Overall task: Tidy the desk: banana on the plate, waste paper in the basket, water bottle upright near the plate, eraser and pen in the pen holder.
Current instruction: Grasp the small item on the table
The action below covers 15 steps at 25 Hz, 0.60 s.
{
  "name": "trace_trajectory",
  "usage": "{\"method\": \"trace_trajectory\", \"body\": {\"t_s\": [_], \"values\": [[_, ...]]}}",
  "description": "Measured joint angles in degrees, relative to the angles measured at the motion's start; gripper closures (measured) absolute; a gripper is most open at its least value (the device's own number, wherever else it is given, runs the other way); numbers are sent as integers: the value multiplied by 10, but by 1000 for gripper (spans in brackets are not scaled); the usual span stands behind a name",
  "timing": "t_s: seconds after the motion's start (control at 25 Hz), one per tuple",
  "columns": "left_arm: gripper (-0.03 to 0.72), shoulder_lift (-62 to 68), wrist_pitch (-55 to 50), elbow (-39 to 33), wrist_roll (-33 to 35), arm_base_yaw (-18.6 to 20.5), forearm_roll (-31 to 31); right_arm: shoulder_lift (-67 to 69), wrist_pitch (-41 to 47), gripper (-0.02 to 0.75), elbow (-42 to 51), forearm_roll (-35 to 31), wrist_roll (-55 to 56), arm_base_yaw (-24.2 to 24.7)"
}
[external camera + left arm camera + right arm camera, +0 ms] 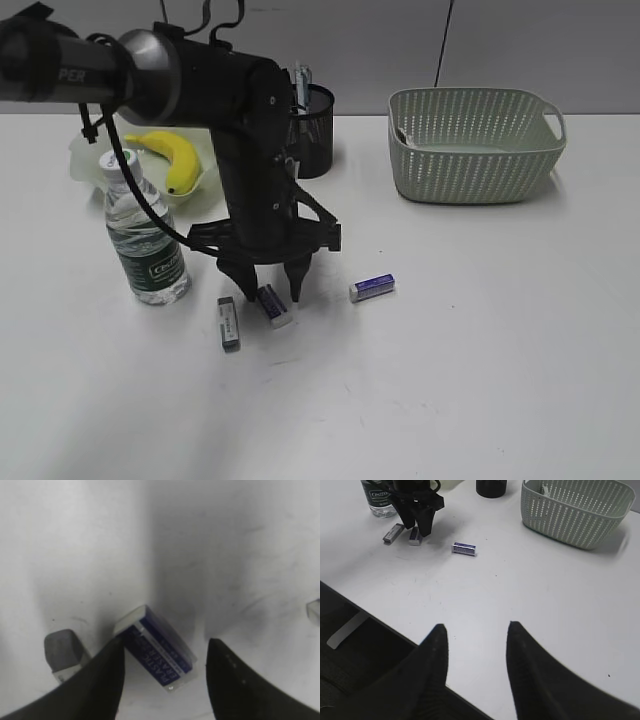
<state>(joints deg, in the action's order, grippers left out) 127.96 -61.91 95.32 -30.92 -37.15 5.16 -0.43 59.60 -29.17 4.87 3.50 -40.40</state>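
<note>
My left gripper [268,292] [166,647] is open, its fingers down on the desk [480,330] on either side of a blue-sleeved eraser [275,306] [156,649]; the left finger touches it. The banana [172,158] lies on the plate [84,160]. The water bottle [145,240] stands upright next to the plate. The pen holder [316,130] holds pens. The basket [475,145] has a pale lump at its left end; I cannot tell whether it is the waste paper. My right gripper [476,630] is open and empty over the desk's front edge.
A grey eraser [229,323] [64,652] lies just left of the gripped-around one. Another blue-sleeved eraser [372,287] [464,549] lies to its right. The dark floor shows past the desk's front edge [365,645].
</note>
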Motion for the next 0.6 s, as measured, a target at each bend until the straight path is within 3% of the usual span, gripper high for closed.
{"method": "trace_trajectory", "body": {"t_s": [0.6], "values": [[293,13,9,7,0,0,1,0,0,416,0,0,0,0]]}}
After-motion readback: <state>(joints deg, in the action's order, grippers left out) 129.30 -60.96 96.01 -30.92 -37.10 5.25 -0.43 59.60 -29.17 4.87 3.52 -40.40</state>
